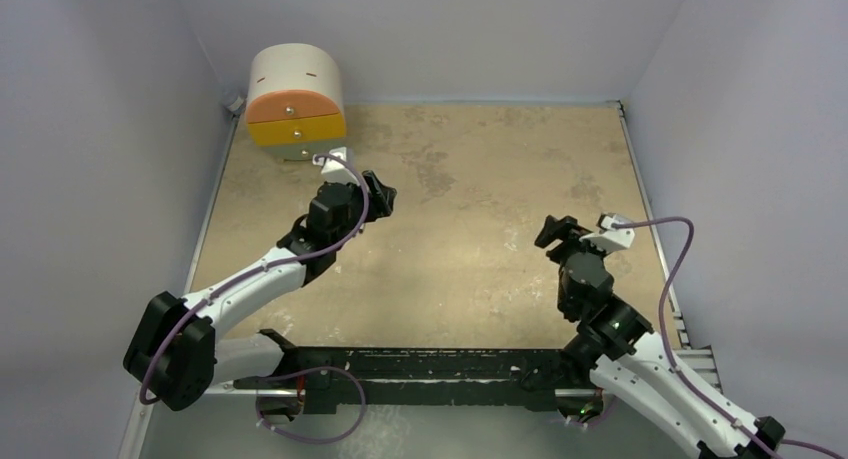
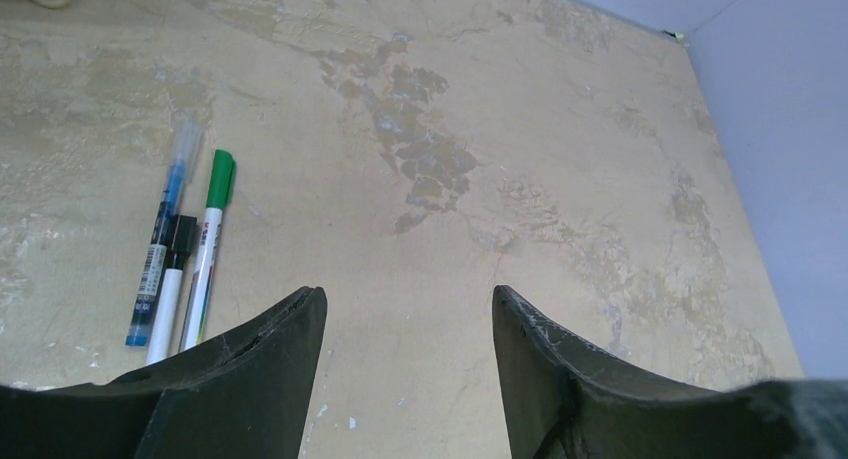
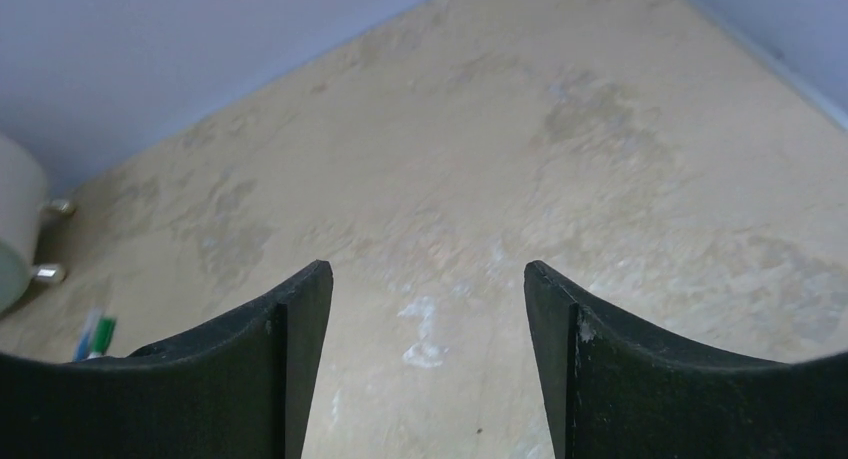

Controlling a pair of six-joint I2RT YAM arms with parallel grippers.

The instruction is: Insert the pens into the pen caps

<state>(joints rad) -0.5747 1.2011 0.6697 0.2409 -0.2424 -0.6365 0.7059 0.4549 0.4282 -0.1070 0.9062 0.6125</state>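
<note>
Three pens lie side by side on the table at the left of the left wrist view. Each has a cap on its far end: a blue-inked pen [image 2: 155,269] under a pale clear cap [image 2: 186,141], a white pen [image 2: 166,314] with a black cap [image 2: 181,231], and a white pen [image 2: 205,264] with a green cap [image 2: 221,174]. My left gripper [image 2: 408,304] is open and empty, to the right of the pens and apart from them. My right gripper [image 3: 427,279] is open over bare table, with only the pens' cap ends [image 3: 95,334] showing far to its left. In the top view the left gripper [image 1: 380,193] hides the pens.
A rounded white drawer unit [image 1: 296,99] with orange and yellow drawer fronts stands at the back left, close behind my left arm. Walls enclose the table [image 1: 480,179] on three sides. My right gripper [image 1: 556,229] is at the middle right.
</note>
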